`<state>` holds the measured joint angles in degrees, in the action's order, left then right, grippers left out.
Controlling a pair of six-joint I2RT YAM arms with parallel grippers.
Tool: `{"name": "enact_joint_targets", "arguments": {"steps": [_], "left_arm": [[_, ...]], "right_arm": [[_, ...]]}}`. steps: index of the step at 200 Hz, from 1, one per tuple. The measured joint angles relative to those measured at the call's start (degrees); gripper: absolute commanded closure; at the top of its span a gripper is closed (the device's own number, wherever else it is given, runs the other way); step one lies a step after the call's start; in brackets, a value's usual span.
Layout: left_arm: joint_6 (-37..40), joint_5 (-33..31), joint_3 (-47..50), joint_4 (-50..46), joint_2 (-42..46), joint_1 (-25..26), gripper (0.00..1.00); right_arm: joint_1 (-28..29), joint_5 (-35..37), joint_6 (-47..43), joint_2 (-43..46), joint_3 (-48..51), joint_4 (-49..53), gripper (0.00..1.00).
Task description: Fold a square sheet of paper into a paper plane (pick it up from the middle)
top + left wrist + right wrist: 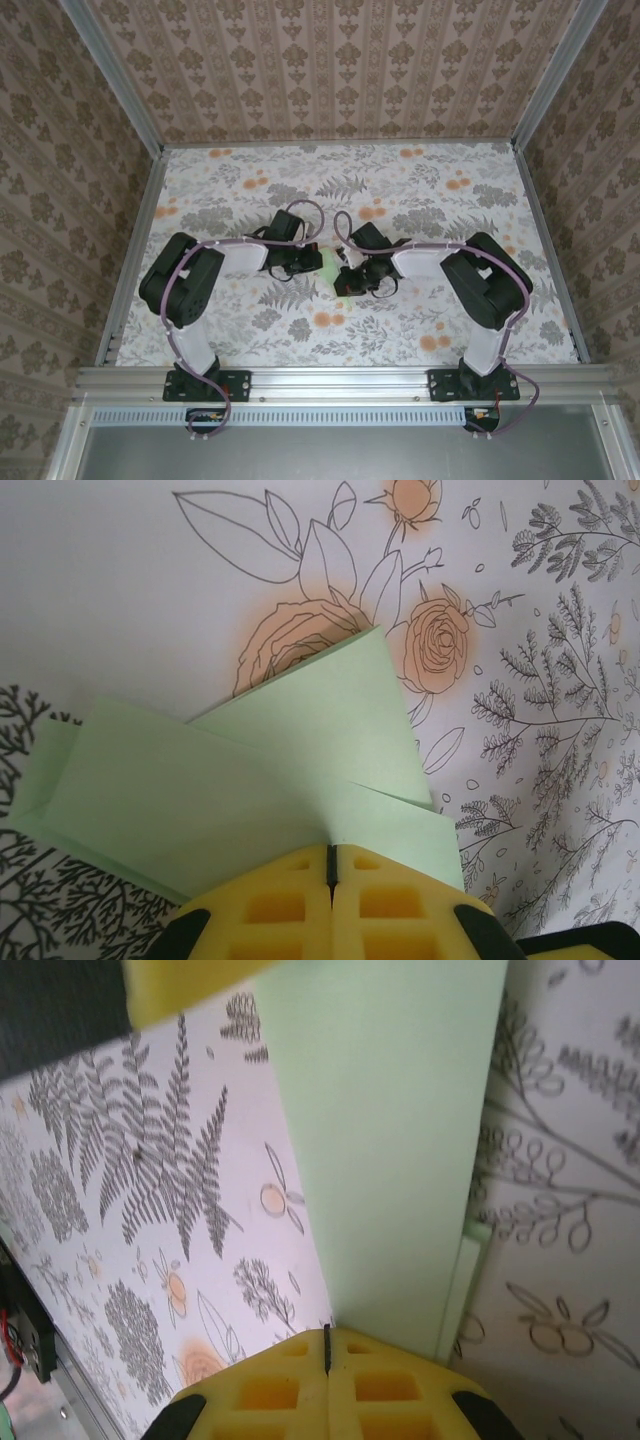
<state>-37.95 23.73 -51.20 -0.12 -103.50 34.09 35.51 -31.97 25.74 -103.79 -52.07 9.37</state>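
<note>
Mid-fold at the table's point(450, 330) middle
Clamped on the green paper point(250, 770) with left gripper point(330, 865) and right gripper point(327, 1345) alike; keep layered edges aligned, hold taut, avoid tearing.

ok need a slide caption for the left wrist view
Left gripper shut on the folded pale green paper, its layered flaps fanned over the floral table cover.

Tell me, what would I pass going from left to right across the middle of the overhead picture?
First the left arm's black elbow → left pincer → green paper → right pincer → right arm's black elbow.
</note>
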Motion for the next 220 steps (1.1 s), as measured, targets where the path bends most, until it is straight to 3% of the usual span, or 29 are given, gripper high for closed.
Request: {"name": "enact_joint_targets", "arguments": {"steps": [117,220], "left_arm": [[-0.9,0.0,-1.7,-2.2,-0.8,0.0,0.97],[-0.9,0.5,-2.3,-2.8,-1.2,0.0,0.94]], "right_arm": [[0.0,0.0,-3.4,2.5,1.4,5.7,0.94],[-1.1,-0.8,-2.6,9.0,11.0,0.0,0.94]]}}
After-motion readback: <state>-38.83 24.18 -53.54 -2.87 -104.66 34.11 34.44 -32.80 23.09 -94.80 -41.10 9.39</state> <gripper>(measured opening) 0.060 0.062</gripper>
